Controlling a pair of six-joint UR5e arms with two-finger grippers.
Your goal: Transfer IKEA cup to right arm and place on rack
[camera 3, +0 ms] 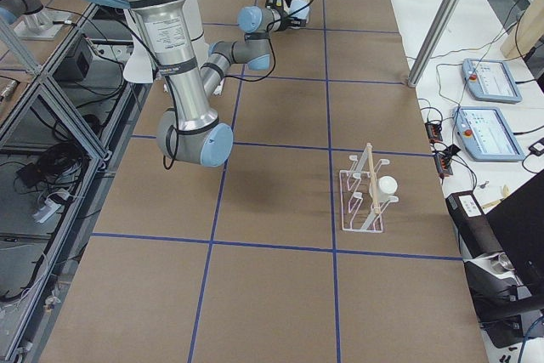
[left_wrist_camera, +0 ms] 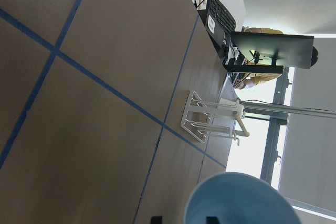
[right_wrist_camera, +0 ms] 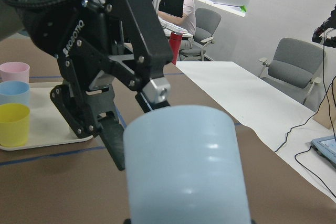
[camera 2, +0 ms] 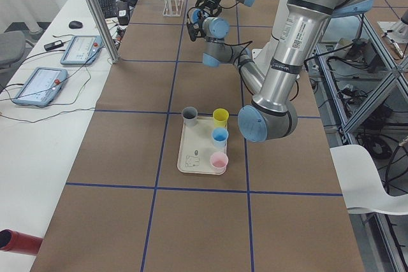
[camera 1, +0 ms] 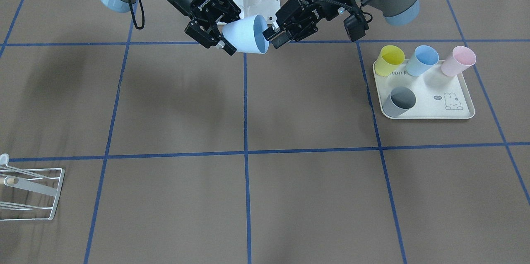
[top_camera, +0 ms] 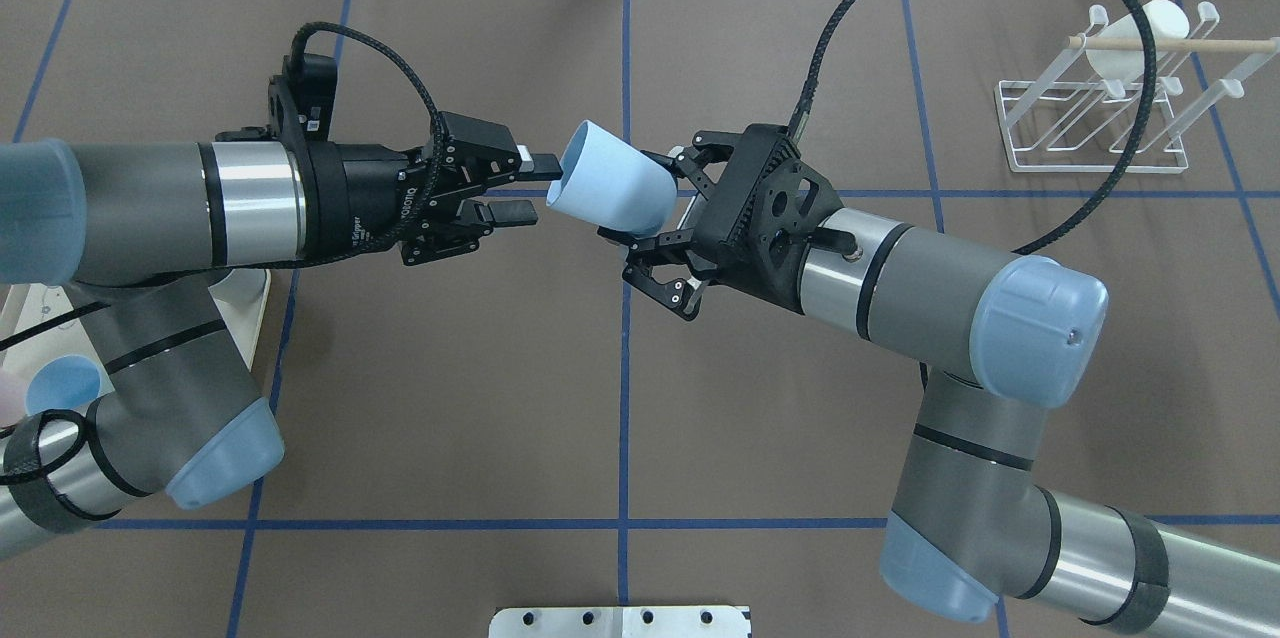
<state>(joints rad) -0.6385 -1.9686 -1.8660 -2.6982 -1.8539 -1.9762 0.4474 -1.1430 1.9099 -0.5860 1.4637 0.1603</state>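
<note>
A light blue IKEA cup hangs on its side above the table's middle, between the two arms. My right gripper is shut on the cup's base end. The cup fills the lower part of the right wrist view. My left gripper is at the cup's mouth. Its fingers stand open, straddling the rim with a gap on either side. The white wire rack stands at the table's far right corner, well away from both grippers.
A white cup sits on the rack beside the wooden rod. A cream rabbit-print tray on my left side holds yellow, blue, pink and grey cups. Brown table with blue tape lines lies between.
</note>
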